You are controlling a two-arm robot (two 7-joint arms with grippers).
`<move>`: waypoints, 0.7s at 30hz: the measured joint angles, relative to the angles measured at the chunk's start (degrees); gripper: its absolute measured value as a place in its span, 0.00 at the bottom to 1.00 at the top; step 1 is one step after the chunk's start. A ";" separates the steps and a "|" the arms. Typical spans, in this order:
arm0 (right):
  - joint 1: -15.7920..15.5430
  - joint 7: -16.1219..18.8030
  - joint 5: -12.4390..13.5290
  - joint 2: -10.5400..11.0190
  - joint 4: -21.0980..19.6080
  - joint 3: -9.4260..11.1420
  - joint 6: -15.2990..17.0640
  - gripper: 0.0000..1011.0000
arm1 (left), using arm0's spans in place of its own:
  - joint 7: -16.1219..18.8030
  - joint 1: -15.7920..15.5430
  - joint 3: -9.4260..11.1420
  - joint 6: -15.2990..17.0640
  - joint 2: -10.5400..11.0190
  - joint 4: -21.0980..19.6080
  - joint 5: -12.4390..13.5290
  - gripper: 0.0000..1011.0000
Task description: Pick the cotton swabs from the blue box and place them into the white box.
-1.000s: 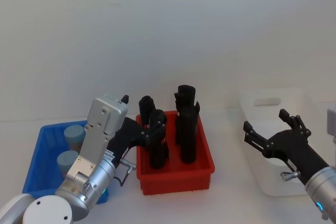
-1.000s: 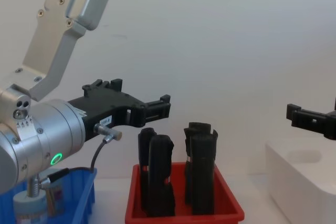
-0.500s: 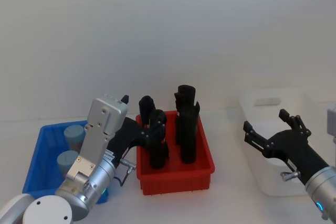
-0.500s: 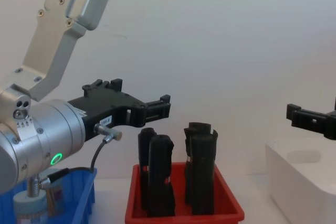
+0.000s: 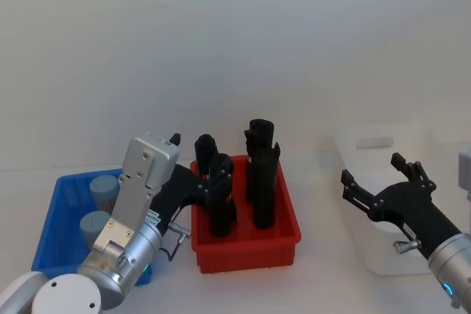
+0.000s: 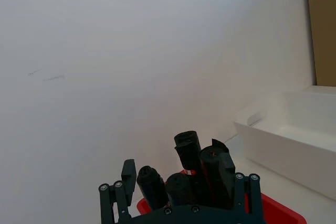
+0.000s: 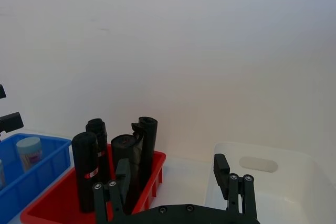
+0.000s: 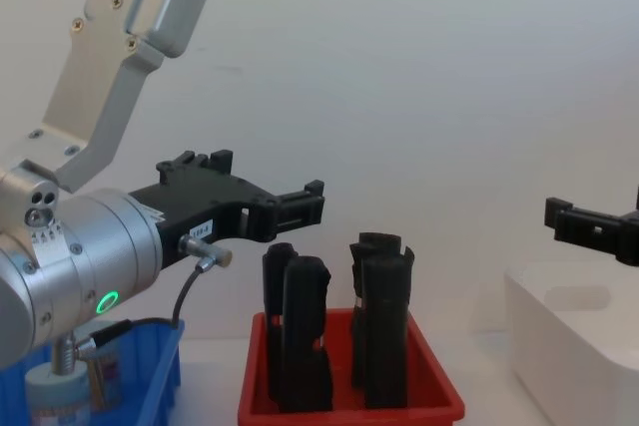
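**Over the bins, both end effectors open and empty**

My left end effector (image 6: 177, 166) hangs spread by the red bin's (image 5: 246, 244) left edge. My right end effector (image 5: 372, 170) is spread above the white box (image 5: 379, 134). Two cotton swabs (image 5: 95, 223) stand in the blue box (image 5: 53, 220).

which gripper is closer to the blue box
Left. The left gripper hovers beside the blue box, by the red bin; the right gripper hovers by the white box.
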 joint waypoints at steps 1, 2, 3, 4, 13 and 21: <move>0.00 0.00 0.00 0.00 0.00 0.00 0.00 0.99 | 0.00 0.00 0.00 0.00 0.00 0.00 0.00 0.99; 0.00 0.00 0.00 0.00 0.00 0.00 0.00 0.99 | 0.00 0.00 0.00 0.00 0.00 0.00 0.00 0.99; 0.00 0.00 0.00 0.00 0.00 0.00 0.00 0.99 | 0.00 0.00 0.00 0.00 0.00 0.00 0.00 0.99; 0.00 0.00 0.00 0.00 0.00 0.00 0.00 0.99 | 0.00 0.00 0.00 0.00 0.00 0.00 0.00 0.99; 0.01 0.00 0.00 0.00 0.00 0.00 0.00 0.99 | -0.04 0.03 -0.36 0.49 0.19 0.13 -0.50 0.99; 0.00 0.00 0.00 0.00 0.00 0.00 0.00 0.99 | -0.27 -0.17 -1.34 2.78 0.65 0.65 -2.07 0.99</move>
